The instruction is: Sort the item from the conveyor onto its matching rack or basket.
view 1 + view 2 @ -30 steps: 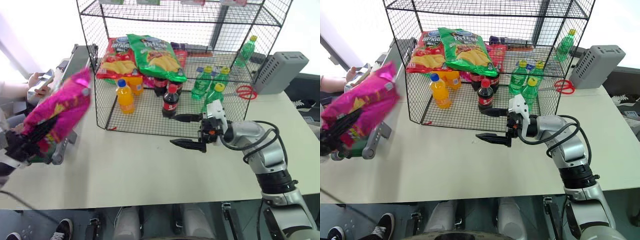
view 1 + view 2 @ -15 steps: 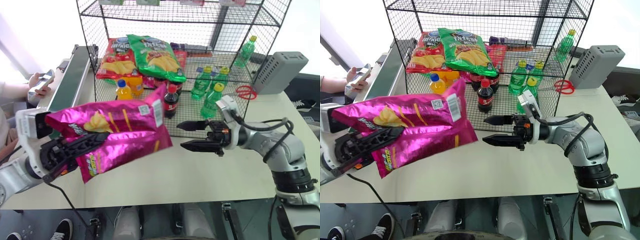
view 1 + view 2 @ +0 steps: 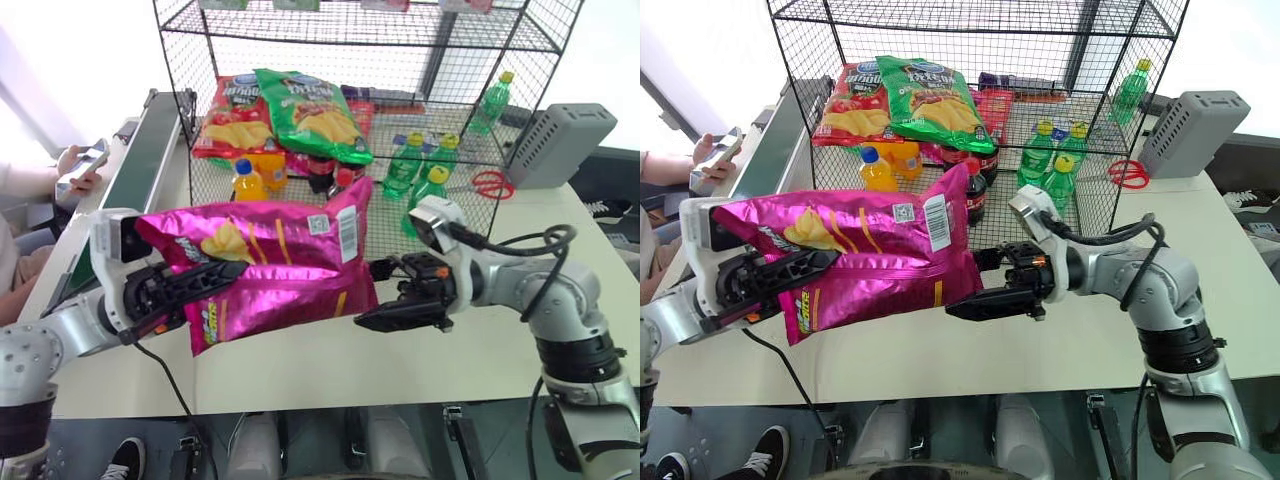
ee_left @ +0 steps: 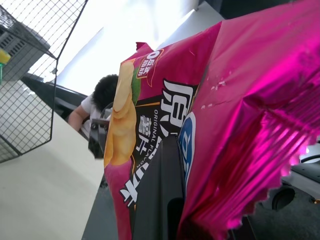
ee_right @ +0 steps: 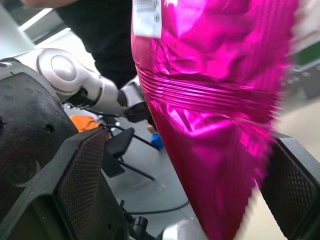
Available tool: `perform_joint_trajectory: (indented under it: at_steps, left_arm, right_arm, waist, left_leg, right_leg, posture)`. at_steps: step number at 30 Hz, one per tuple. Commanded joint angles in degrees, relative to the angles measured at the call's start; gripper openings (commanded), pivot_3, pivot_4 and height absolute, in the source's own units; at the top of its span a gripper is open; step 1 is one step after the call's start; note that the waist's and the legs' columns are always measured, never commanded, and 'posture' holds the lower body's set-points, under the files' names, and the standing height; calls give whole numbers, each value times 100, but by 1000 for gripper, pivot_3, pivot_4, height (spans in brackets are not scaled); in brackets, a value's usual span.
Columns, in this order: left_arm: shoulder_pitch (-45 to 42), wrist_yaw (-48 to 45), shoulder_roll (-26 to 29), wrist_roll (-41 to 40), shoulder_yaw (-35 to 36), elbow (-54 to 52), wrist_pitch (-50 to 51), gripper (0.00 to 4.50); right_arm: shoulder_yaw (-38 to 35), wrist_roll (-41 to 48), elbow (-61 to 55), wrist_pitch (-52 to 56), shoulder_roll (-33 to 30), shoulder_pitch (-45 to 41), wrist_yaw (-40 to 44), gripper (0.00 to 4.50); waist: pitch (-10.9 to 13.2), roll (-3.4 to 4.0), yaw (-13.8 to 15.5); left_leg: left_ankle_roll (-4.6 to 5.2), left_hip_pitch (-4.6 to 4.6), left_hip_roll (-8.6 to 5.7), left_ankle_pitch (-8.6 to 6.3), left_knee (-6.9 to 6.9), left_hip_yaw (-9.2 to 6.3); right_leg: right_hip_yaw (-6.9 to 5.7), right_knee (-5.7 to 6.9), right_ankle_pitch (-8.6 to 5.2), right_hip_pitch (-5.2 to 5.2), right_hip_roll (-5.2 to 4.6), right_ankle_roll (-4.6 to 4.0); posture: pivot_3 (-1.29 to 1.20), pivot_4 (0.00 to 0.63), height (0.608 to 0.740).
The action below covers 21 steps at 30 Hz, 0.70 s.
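The left gripper [image 3: 195,280] is clamped on the magenta chip bag [image 3: 270,260], which is held flat above the table [image 3: 300,370], in front of the wire rack [image 3: 200,200]. The right gripper [image 3: 985,285] is spread wide, with the bag's sealed end seen between its fingers [image 5: 80,175], ungripped.

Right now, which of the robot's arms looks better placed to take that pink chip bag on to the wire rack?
Probably the right. The left gripper is shut on the pink bag, but the open right gripper already straddles the bag's free end and is nearer the rack.
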Motion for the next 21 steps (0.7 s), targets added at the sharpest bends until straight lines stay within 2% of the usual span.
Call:
perform_joint_trajectory:
  at_steps: [1, 4, 6, 8, 14, 16, 17, 19, 21]
  left_arm:
    - [-102, -40, -23, 64, 94, 39, 85, 62]
    - [-121, -75, -29, 224, 152, 72, 89, 62]
    - [-128, -77, -50, 328, 200, 93, 67, 0]
    - [-145, -89, -56, 428, 215, 134, 72, 0]
    - [-238, -20, -238, 733, 251, 199, -50, 0]
    - [-249, 46, -277, 1051, 264, 153, -186, 0]
    - [-239, 74, -254, 1054, 279, 174, -133, 269]
    - [-223, 88, -230, 1012, 330, 200, -64, 889]
    - [-198, 104, -257, 1169, 401, 152, -174, 1898]
  right_arm:
    - [11, -111, -86, -233, 100, -165, 37, 4500]
    - [34, -109, -105, -254, 85, -181, 157, 4500]
    - [20, -121, -80, -254, 76, -199, 172, 3984]
    - [-5, -118, -67, -252, 72, -201, 183, 3192]
    - [-19, -203, -106, -299, 35, -136, 158, 280]
    - [3, -321, -107, -398, 3, -105, 176, 261]
    - [6, -406, -102, -480, -9, -87, 180, 261]
    - [-60, -474, -64, -569, -20, -52, 177, 261]
    - [-106, -702, -81, -804, -109, 26, 159, 261]
  waist:
    - [0, 0, 8]
    - [0, 0, 9]
    - [0, 0, 14]
    - [0, 0, 11]
    - [0, 0, 11]
    - [0, 0, 12]
    - [0, 0, 12]
    - [0, -1, 8]
    - [0, -1, 11]
  left_leg:
    - [0, -1, 0, 0, 0, 1]
    - [0, -4, -1, 0, 0, 2]
    - [0, -5, -1, 0, 0, 0]
    - [0, -5, -1, 0, 0, 1]
    - [0, -5, -1, 0, 0, 1]
    - [0, -5, -1, 0, 0, 1]
    - [0, -5, -1, 0, 0, 1]
    - [0, -6, -1, 0, 0, 1]
    - [0, -6, -1, 0, 0, 1]
  right_leg:
    - [0, -1, 0, 0, -1, 0]
    - [0, -5, 0, 0, -2, 1]
    - [-1, -6, 0, 0, -2, 1]
    - [-1, -7, 0, 0, -3, 1]
    - [-1, -7, 0, 0, -3, 1]
    - [-1, -7, 0, 0, -3, 1]
    - [-1, -7, 0, -1, -3, 1]
    - [-1, -7, 0, -1, -3, 1]
    - [-1, -7, 0, -2, -2, 1]
  posture:
    - [0, 150, 740]
    - [0, 150, 740]
    - [0, 150, 740]
    - [0, 150, 740]
    - [0, 150, 740]
    - [0, 150, 740]
    - [0, 150, 740]
    - [0, 150, 740]
    - [0, 150, 740]
